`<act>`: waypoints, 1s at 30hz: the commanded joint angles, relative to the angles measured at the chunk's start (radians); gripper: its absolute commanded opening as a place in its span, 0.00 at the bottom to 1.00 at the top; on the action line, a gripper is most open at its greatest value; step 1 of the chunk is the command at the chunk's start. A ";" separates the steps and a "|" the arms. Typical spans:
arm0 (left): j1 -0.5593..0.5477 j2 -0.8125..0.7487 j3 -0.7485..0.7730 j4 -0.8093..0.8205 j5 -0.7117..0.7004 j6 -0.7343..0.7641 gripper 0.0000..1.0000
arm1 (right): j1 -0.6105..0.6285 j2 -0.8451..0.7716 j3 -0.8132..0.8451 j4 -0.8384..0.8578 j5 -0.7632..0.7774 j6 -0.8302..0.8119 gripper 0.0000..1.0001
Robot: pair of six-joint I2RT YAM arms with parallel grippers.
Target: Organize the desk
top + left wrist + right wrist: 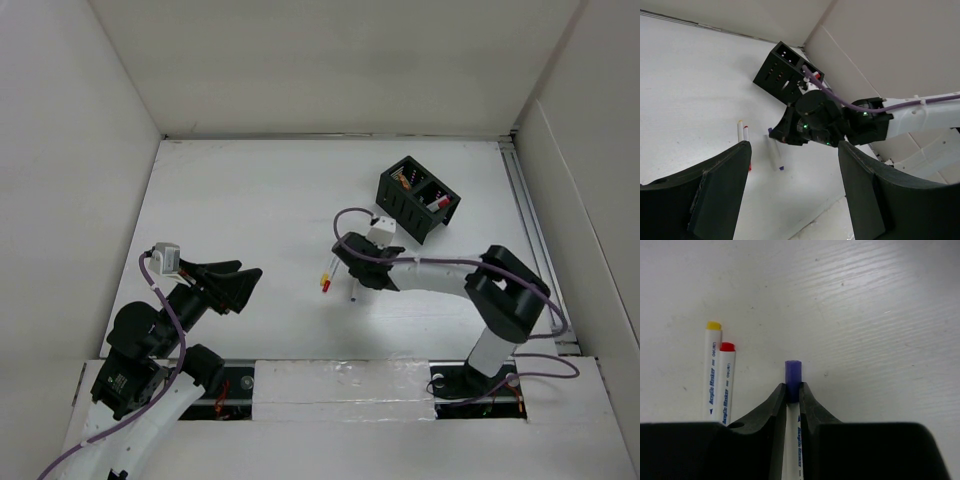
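Note:
The white desk (250, 200) carries three white markers near its middle. My right gripper (352, 272) is shut on the purple-capped marker (793, 372), whose cap sticks out past the fingertips, low over the desk. That marker also shows in the left wrist view (775, 155). A yellow-capped marker (712, 370) and a red-capped marker (726, 380) lie side by side just left of it. My left gripper (245, 285) is open and empty, hovering at the near left and facing the right arm.
A black two-compartment organizer box (417, 200) with several pens in it stands at the back right, behind the right gripper. White walls enclose the desk. A metal rail (525, 210) runs along the right side.

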 commanded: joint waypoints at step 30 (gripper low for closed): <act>-0.005 0.006 -0.007 0.046 0.015 0.006 0.66 | -0.638 -0.061 0.412 -0.053 0.371 -0.161 0.00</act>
